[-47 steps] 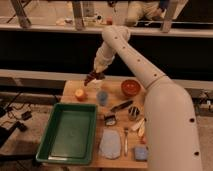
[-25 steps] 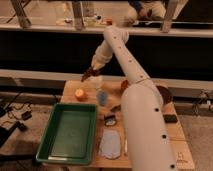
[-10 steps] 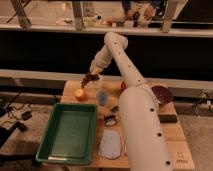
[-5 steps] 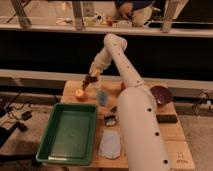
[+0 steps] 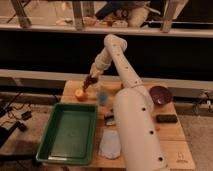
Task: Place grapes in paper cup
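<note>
My gripper [image 5: 90,82] hangs at the end of the long white arm over the far left part of the wooden table [image 5: 170,134], just above and behind an orange-yellow round fruit [image 5: 80,94]. A small dark reddish patch at the gripper's tip looks like the grapes [image 5: 88,84]; they are held above the table. The paper cup is just under the gripper. A light blue cup [image 5: 102,96] stands right of the fruit.
A green tray [image 5: 69,132] fills the table's front left. A dark bowl [image 5: 160,94] stands at the right, a black flat object [image 5: 166,118] in front of it. A pale grey-blue object [image 5: 110,145] lies at the front. The white arm covers the table's middle.
The gripper has sunk a little toward the table near the orange fruit over the last second. Earlier the arm swung across and now covers the table's middle.
</note>
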Robot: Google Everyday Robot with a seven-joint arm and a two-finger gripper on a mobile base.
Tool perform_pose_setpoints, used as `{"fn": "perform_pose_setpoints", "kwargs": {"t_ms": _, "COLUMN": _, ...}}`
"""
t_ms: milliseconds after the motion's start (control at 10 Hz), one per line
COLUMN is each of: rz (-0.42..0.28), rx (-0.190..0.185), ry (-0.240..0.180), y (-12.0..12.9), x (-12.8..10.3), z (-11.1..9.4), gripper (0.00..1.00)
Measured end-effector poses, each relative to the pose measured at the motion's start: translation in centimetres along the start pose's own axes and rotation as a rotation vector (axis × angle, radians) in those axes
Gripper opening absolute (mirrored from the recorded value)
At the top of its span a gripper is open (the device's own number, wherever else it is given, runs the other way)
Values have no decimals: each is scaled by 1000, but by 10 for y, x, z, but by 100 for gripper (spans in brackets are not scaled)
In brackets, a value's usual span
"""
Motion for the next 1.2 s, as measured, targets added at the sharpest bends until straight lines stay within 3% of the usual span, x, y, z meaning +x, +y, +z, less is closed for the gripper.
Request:
{"fn": "perform_pose_setpoints", "kwargs": {"t_ms": 600, "rz": 44, "rx": -21, "ry": 8, "y": -2, "x": 4, "z": 3, "gripper": 14}}
{"fn": "perform_pose_setpoints", "kwargs": {"t_ms": 800, "rz": 45, "rx": -22, "ry": 8, "y": -2, "x": 5, "z": 2, "gripper": 30}}
{"fn": "perform_pose_setpoints", "kwargs": {"t_ms": 900, "rz": 46, "rx": -21, "ry": 8, "y": -2, "x": 6, "z": 2, "gripper": 34}}
{"fn": "perform_pose_setpoints", "kwargs": {"t_ms": 1200, "rz": 47, "rx": -22, "ry": 9, "y": -1, "x": 6, "z": 2, "gripper": 61}}
